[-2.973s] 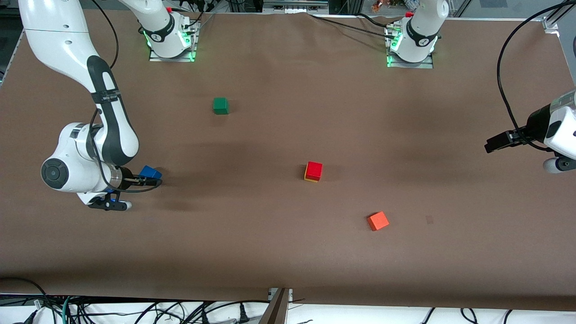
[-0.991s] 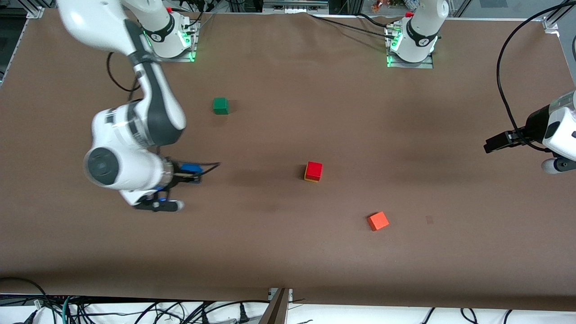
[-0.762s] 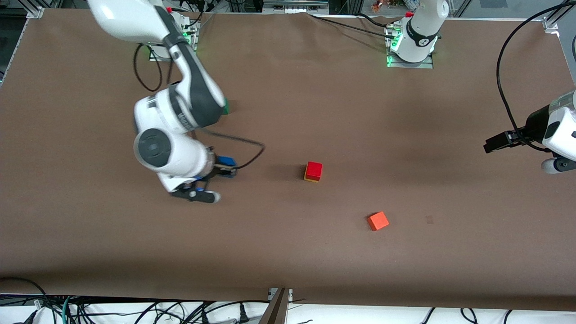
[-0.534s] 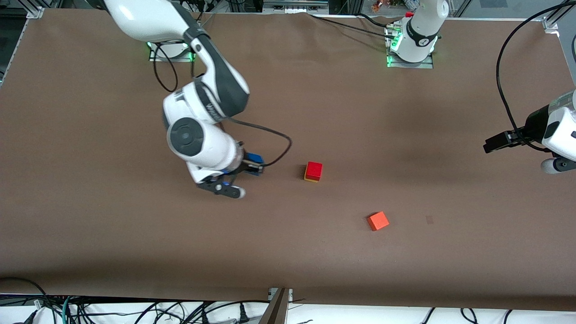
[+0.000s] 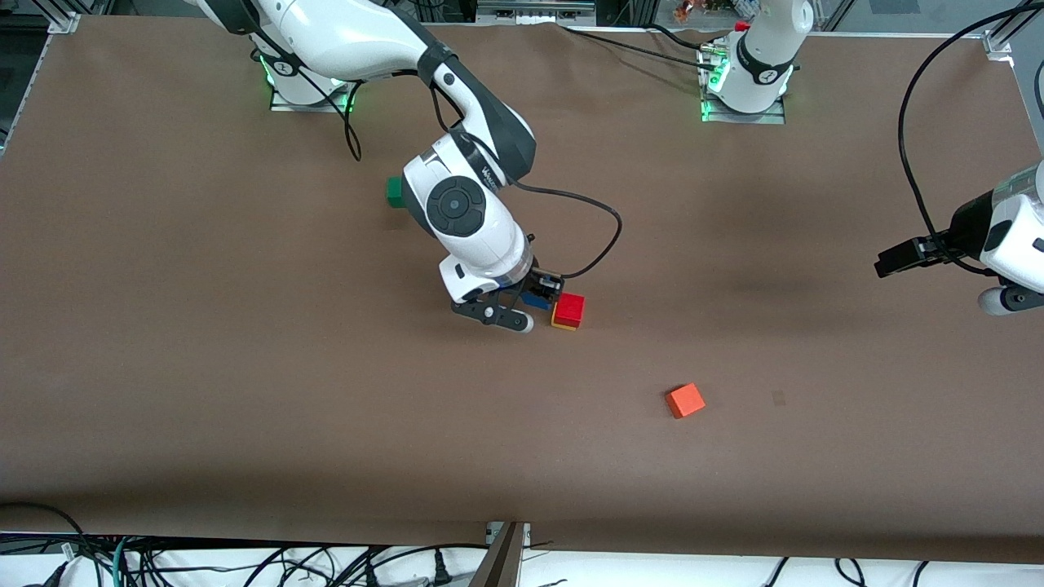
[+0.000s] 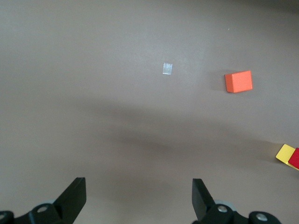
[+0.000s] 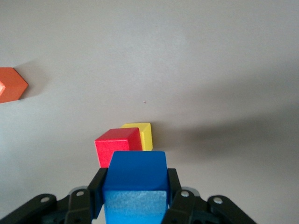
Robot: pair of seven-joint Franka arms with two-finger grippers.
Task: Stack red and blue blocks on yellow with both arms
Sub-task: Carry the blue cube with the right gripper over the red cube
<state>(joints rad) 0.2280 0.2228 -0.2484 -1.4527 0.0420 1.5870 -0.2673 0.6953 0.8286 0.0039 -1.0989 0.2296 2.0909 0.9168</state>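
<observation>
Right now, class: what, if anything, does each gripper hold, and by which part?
The right gripper holds the blue block, its fingers pressed on two opposite side faces. The left gripper, waiting over bare table, is open and holds nothing.

A brown tabletop (image 5: 245,424) was seen; blue (image 7: 135,175), red (image 5: 569,308), yellow (image 7: 140,133), orange-red (image 5: 685,400) and green (image 5: 394,192) cubes were seen.

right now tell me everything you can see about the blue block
The blue block is a small plain matte cube, bright blue, with clean edges and no markings. The right claw is shut on it, one black finger pressed against each of two opposite sides, holding it level in the air. It sits just beside and slightly above the red block, which rests on the yellow block. It touches nothing but the fingers.
</observation>
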